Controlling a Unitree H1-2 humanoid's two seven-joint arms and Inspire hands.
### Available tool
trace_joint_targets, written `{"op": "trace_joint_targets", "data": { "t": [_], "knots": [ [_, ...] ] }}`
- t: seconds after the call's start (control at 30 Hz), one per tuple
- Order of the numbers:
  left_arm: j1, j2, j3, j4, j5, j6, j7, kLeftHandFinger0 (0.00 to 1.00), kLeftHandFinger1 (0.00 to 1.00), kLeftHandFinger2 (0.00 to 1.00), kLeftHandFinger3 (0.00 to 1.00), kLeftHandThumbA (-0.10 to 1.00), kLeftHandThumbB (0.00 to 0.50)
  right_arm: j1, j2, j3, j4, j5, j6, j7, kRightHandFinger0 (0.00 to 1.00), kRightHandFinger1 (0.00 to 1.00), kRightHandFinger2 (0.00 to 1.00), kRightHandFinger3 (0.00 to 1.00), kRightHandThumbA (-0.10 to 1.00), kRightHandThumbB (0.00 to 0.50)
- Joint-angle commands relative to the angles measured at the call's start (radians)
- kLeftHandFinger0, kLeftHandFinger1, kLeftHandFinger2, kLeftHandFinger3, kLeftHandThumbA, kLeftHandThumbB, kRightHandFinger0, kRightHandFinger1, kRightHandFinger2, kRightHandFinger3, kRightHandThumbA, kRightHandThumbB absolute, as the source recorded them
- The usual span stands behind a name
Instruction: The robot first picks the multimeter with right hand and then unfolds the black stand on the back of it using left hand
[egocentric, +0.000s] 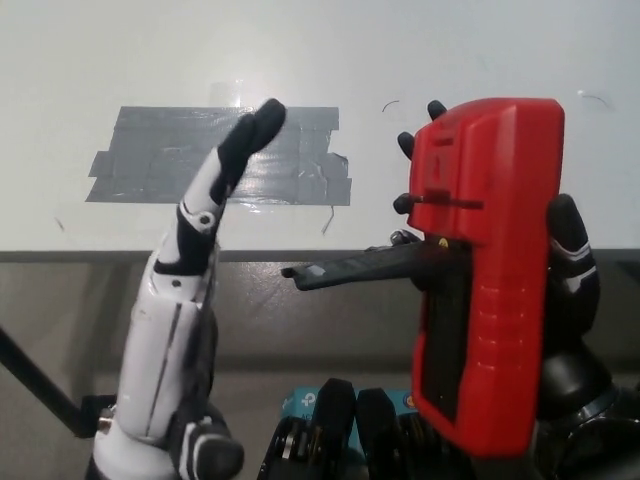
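The red multimeter (485, 270), upright 12-to-6 in the clasping right robot hand (560, 290), juts its black stand (360, 268) toward 9 o'clock, near the empty, straight-fingered left robot hand (185, 290)

The multimeter (485, 270) is bright red with a black stand (365, 268) and ribbed lower back, the left hand (185, 330) is white with black fingers (250, 135), the right hand (570, 290) is black, and the white worktop (120, 50) bears shiny grey tape (150, 155) at ten o'clock.
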Motion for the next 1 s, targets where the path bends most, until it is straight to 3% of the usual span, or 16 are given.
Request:
{"op": "trace_joint_targets", "data": {
  "t": [0.0, 0.17, 0.2, 0.43, 0.57, 0.67, 0.83, 0.97],
  "knots": [
    [0.005, 0.012, -0.030, -0.037, -0.002, -0.030, -0.046, 1.00, 1.00, 1.00, 1.00, 1.00, 0.500, -0.041, 0.018, -0.004, -0.050, 0.053, -0.063, 0.028, 0.00, 0.00, 0.01, 0.25, -0.03, 0.170],
    [0.013, 0.001, -0.058, 0.012, 0.013, -0.128, -0.021, 1.00, 1.00, 0.97, 1.00, 1.00, 0.482, -0.049, 0.032, -0.009, -0.051, 0.053, -0.085, 0.029, 0.00, 0.00, 0.03, 0.26, -0.05, 0.150],
    [0.014, 0.004, -0.061, 0.013, 0.014, -0.133, -0.024, 1.00, 0.99, 0.96, 1.00, 1.00, 0.499, -0.050, 0.035, -0.010, -0.050, 0.056, -0.090, 0.030, 0.00, 0.00, 0.04, 0.27, -0.06, 0.146],
    [0.018, 0.019, -0.059, 0.021, 0.015, -0.150, -0.033, 1.00, 0.95, 0.94, 1.00, 1.00, 0.499, -0.063, 0.037, -0.020, -0.054, 0.075, -0.106, 0.002, 0.00, 0.00, 0.02, 0.23, -0.06, 0.137],
    [0.021, 0.018, -0.051, 0.050, 0.026, -0.206, -0.014, 1.00, 0.95, 0.95, 1.00, 1.00, 0.500, -0.067, 0.027, -0.024, -0.055, 0.102, -0.116, 0.000, 0.00, 0.00, 0.03, 0.23, -0.06, 0.140],
    [0.030, 0.012, -0.040, 0.068, 0.045, -0.243, -0.002, 1.00, 0.89, 0.90, 1.00, 1.00, 0.500, -0.072, 0.020, -0.026, -0.066, 0.115, -0.123, -0.009, 0.00, 0.00, 0.01, 0.22, -0.06, 0.133],
    [0.065, 0.001, -0.027, 0.048, 0.049, -0.196, -0.015, 1.00, 0.73, 0.78, 1.00, 1.00, 0.500, -0.078, 0.018, -0.024, -0.090, 0.137, -0.137, -0.033, 0.00, 0.00, 0.00, 0.20, -0.07, 0.122],
    [0.083, 0.004, -0.030, 0.046, 0.026, -0.181, -0.026, 1.00, 0.71, 0.74, 1.00, 1.00, 0.500, -0.087, 0.027, -0.017, -0.103, 0.147, -0.146, -0.053, 0.00, 0.00, 0.01, 0.17, -0.09, 0.117]
  ]
}}
